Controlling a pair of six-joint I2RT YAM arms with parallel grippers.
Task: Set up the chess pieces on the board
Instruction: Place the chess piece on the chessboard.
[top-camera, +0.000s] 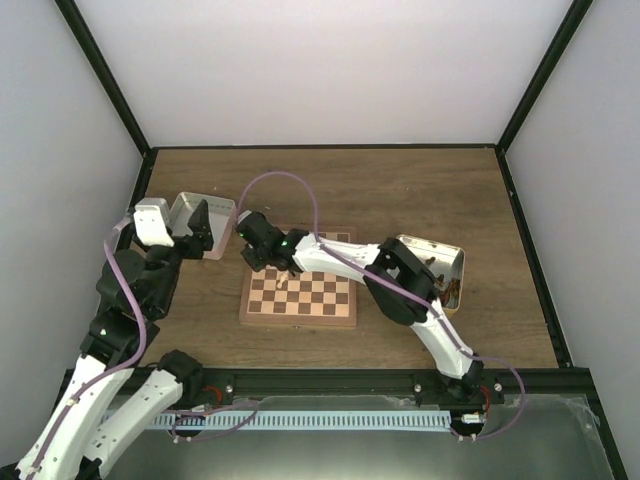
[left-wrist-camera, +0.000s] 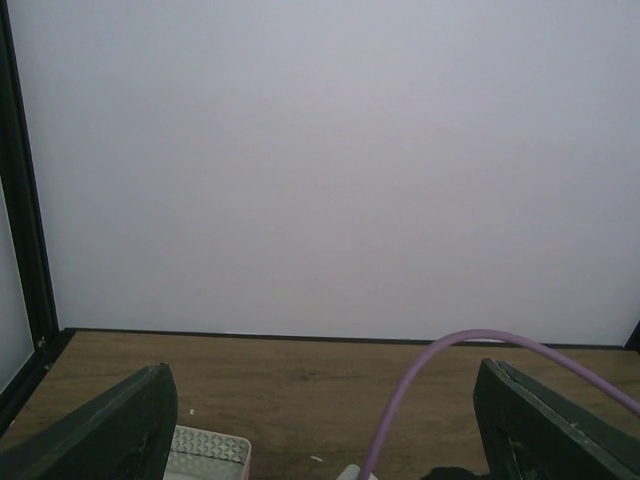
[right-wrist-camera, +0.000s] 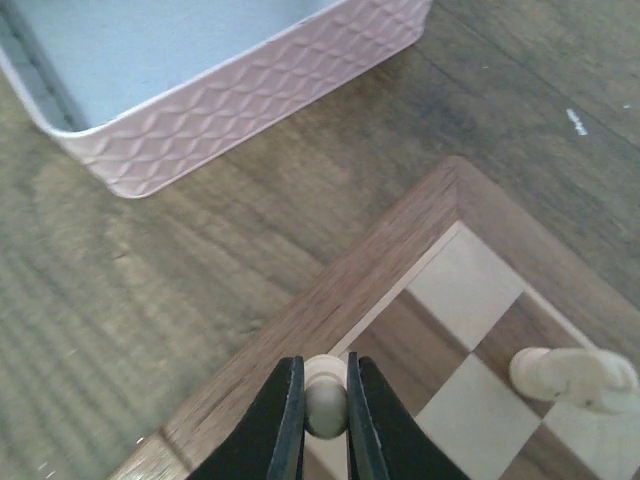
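Note:
The board (top-camera: 300, 312) lies in the middle of the table, its dark and cream checks inside a tan border (right-wrist-camera: 330, 290). My right gripper (right-wrist-camera: 325, 400) is shut on a pale cream chess piece (right-wrist-camera: 325, 408), round head between the black fingers, over the board's left border near a corner. In the top view my right gripper (top-camera: 280, 272) reaches over the board's far left part. Another pale chess piece (right-wrist-camera: 575, 378) rests on a square to the right. My left gripper (left-wrist-camera: 322, 375) is open and holds nothing; in the top view my left gripper (top-camera: 200, 220) hangs over the left tray.
A pale embossed tray (top-camera: 222, 210) sits left of the board, its wall (right-wrist-camera: 230, 110) close to the board corner and its corner (left-wrist-camera: 205, 450) below my left fingers. Another tray (top-camera: 452, 255) holding pieces stands right of the board. A purple cable (left-wrist-camera: 430, 370) arcs past my left gripper.

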